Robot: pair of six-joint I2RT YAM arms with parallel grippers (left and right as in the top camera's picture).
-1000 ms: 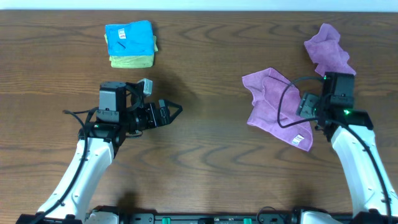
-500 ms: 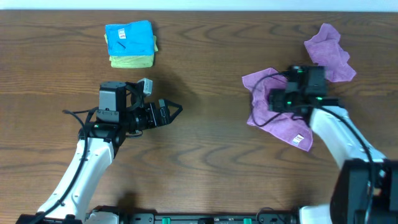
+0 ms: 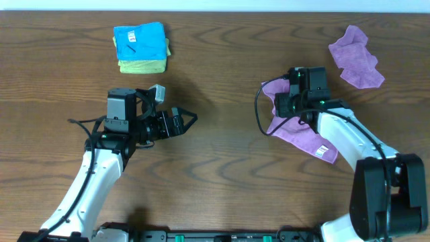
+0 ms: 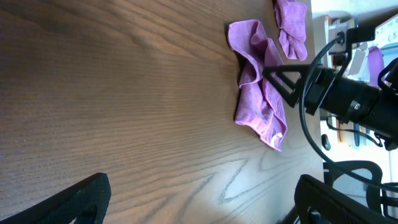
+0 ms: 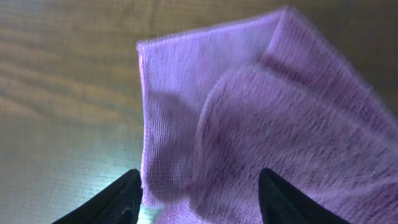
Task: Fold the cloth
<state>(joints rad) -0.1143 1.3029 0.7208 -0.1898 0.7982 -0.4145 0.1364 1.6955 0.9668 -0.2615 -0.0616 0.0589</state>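
The lilac cloth point(image 3: 301, 134) lies crumpled right of centre, with a small white tag point(image 3: 324, 150) near its lower right edge. My right gripper point(image 3: 282, 102) hovers over the cloth's upper left part, open, its fingers point(image 5: 199, 199) spread above the purple fabric point(image 5: 261, 112). My left gripper point(image 3: 188, 121) is open and empty at centre left, pointing right, well apart from the cloth. The cloth point(image 4: 258, 93) shows far off in the left wrist view, beyond the spread left fingers point(image 4: 199, 205).
A second purple cloth point(image 3: 355, 57) lies crumpled at the far right. A folded blue cloth point(image 3: 139, 40) sits on a yellow-green one point(image 3: 142, 66) at the far left. Bare wood table point(image 3: 222, 175) lies between the arms.
My right gripper has swung left and up, from the cloth's right side to above its upper left part. The left arm has not moved.
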